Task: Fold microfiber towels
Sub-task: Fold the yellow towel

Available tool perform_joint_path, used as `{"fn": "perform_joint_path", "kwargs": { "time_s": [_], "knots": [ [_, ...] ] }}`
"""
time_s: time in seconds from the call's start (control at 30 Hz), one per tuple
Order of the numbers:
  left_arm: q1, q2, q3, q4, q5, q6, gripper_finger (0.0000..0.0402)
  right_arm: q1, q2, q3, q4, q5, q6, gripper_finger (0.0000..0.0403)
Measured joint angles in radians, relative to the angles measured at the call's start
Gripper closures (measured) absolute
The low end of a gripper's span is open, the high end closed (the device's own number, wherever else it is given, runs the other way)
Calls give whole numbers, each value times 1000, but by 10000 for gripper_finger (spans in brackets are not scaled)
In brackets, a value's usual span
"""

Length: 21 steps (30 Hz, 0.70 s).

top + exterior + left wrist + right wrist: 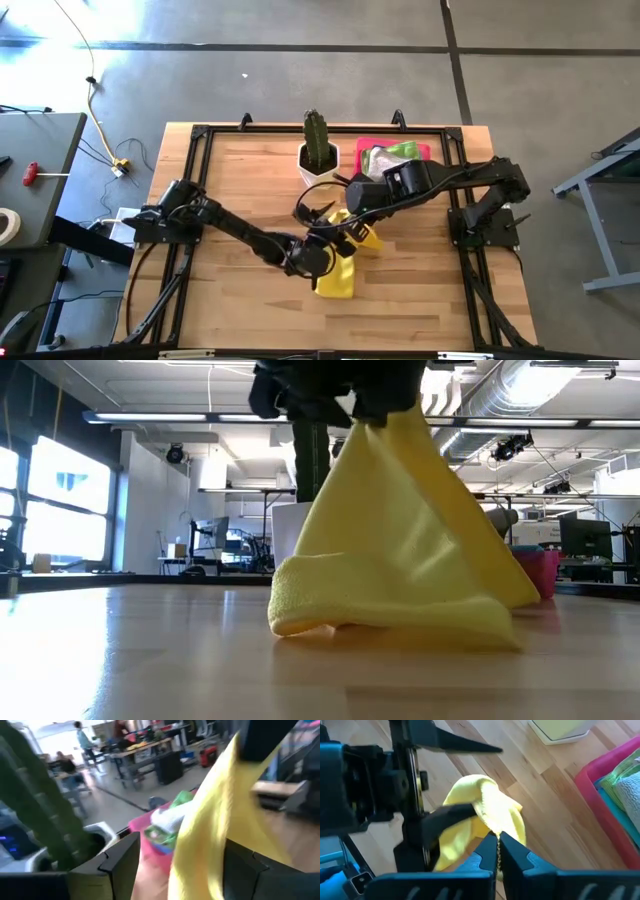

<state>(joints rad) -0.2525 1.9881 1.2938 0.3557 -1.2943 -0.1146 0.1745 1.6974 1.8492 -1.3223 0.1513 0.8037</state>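
A yellow towel (400,550) is held up by one edge near the table's middle, its lower fold resting on the wooden table (420,290), pinched in the fully closed right gripper (497,851). The left gripper (325,222) is partly open around the hanging cloth, gripping nothing. More towels (392,157) are piled in the pink tray (366,148) at the far edge beside a potted cactus (318,150); bare tabletop is left to the near left.

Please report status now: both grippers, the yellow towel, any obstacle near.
Right gripper shut on yellow towel, lifting one part; the rest lies on table. Left gripper open around the hanging towel. Cactus pot and pink tray close behind.
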Motion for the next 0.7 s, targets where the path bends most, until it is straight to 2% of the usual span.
{"fn": "perform_joint_path", "kwargs": {
  "time_s": [0.17, 0.3, 0.4, 0.53, 0.7],
  "knots": [
    [-32, 0, 0, -299, 4, -238, 183, 0, 0, 0, -32, 0, -11, 403],
    [-60, 0, 0, -580, 91, -537, 183, 0, 0, 0, -46, 4, -18, 403],
    [-76, 0, 0, -741, 168, -698, 183, 0, 0, 0, -45, 4, -19, 403],
    [-100, 0, 0, -897, 290, -831, 183, 0, 0, 0, -46, 5, -26, 403],
    [-130, 0, 0, -1062, 412, -896, 183, 0, 0, 0, -47, 6, -26, 403]
  ]
}}
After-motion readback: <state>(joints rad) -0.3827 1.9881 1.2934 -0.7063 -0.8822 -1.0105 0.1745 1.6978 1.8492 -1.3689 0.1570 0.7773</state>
